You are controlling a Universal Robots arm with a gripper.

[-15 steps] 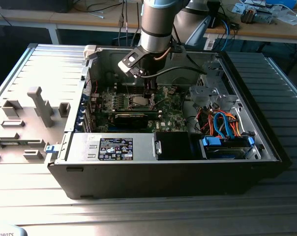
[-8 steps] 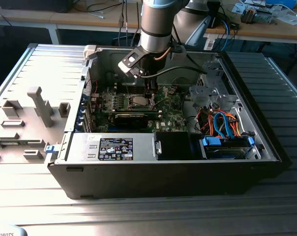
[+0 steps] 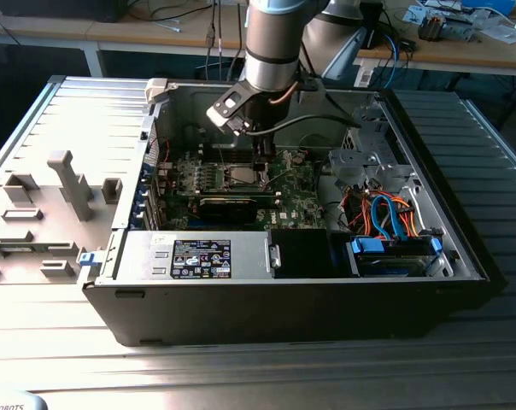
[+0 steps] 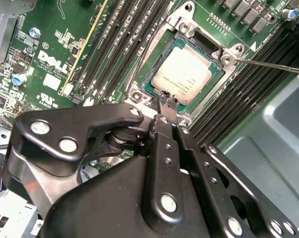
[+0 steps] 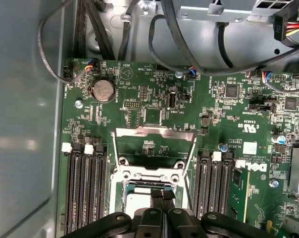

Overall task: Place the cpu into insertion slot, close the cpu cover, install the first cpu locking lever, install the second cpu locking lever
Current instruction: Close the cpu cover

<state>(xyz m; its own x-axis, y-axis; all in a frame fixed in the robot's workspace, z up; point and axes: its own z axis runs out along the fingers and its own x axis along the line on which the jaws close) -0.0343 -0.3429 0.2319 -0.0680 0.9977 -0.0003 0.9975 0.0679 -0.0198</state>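
An open computer case lies on its side on a ribbed metal table, and the robot arm reaches down into it, over the green circuit board. The gripper hangs near the middle of the board, just above the insertion slot. The cpu lies flat inside this slot, with its silver face up and the metal rim around it. In the second wrist view the gripper has its two fingertips drawn close together, and I see nothing between them; they stand at the edge of the cpu, touching it or just above it, I cannot tell which. The cpu cover is open: in the first wrist view it is folded back from the slot and the board shows through its cut-out centre. A thin metal rod sticks out from one corner of the slot, free of the rim. Long black memory slots run along both sides of the slot.
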